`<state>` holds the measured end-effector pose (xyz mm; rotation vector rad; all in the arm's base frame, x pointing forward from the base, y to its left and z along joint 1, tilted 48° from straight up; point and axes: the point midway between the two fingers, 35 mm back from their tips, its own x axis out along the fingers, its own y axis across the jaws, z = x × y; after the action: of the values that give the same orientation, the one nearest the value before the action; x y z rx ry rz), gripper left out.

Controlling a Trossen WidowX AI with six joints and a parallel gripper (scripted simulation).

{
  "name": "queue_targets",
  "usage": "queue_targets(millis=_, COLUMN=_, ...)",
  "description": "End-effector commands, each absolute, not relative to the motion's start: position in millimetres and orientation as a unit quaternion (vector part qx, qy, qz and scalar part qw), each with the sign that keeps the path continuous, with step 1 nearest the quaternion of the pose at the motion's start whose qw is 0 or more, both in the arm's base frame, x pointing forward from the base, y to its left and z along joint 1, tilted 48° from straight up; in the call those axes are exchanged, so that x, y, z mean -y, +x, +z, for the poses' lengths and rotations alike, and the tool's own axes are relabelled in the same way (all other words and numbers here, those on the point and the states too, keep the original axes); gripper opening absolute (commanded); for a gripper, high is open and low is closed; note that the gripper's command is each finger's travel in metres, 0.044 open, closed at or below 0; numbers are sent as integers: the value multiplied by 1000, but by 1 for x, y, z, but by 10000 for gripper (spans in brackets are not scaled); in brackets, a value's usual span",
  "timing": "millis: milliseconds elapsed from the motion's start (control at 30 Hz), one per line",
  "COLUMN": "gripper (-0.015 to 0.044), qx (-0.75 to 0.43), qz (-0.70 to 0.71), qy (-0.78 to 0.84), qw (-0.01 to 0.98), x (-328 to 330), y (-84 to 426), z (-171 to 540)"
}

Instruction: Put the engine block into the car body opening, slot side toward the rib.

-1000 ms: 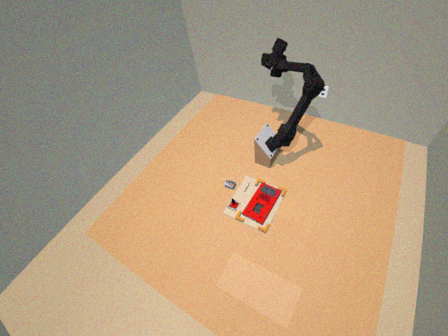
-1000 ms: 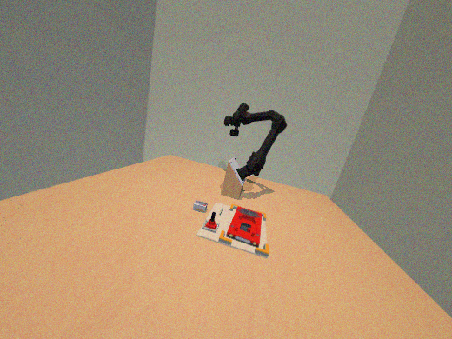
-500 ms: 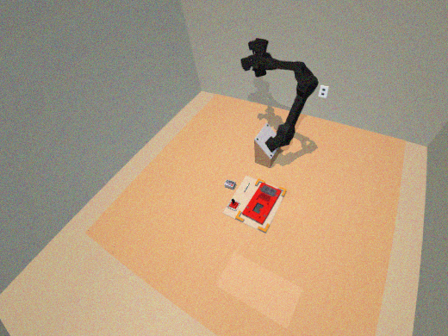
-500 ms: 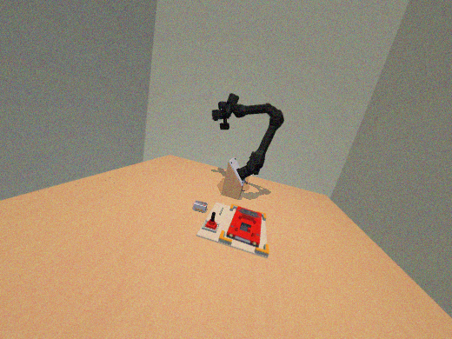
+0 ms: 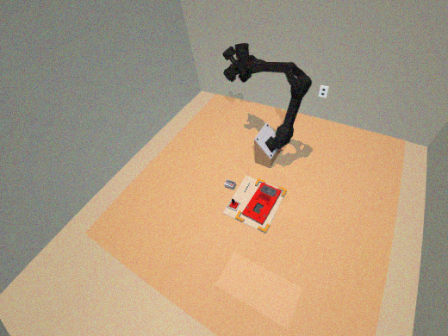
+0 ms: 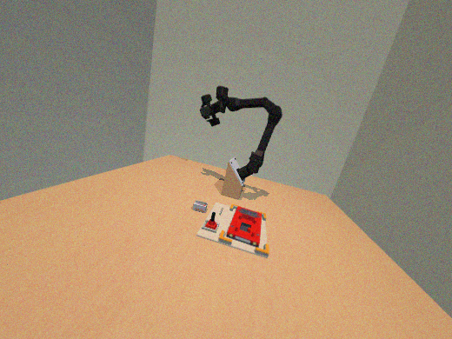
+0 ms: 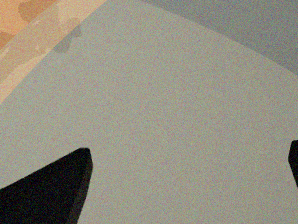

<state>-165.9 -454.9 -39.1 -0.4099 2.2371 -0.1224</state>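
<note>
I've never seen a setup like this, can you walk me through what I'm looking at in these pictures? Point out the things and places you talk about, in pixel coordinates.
The black machine is a single robot arm, mounted on a slanted pale plate on a brown block. At its far end is a gripper (image 5: 229, 65) (image 6: 208, 114) (image 7: 194, 156), a two-fingered hand. It is open, holds nothing, and is raised well above the table.

The top view looks down from high up; the exterior view looks from farther off, at a lower slant. The wrist view comes from a camera near the gripper: dark fingers at either side, mostly wall between them.

On the table lies a pale board (image 5: 242, 197) (image 6: 209, 235) with orange corner pieces. On it are a red car body (image 5: 269, 206) (image 6: 255, 227) and a small red piece with a black knob. Beside the board sits a small grey block, probably the engine block (image 5: 230, 184) (image 6: 200, 206).
</note>
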Motion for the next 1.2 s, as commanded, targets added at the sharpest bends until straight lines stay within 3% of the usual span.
queue_targets(millis=0, gripper=440, qx=-873, qz=-7, qy=-195, qw=447, x=457, y=-132, z=-50)
queue_targets(millis=567, gripper=440, qx=-744, qz=197, qy=-323, qw=551, x=427, y=32, z=-89)
queue_targets(millis=1167, gripper=440, qx=-548, qz=413, qy=-393, qw=612, x=317, y=180, z=-107)
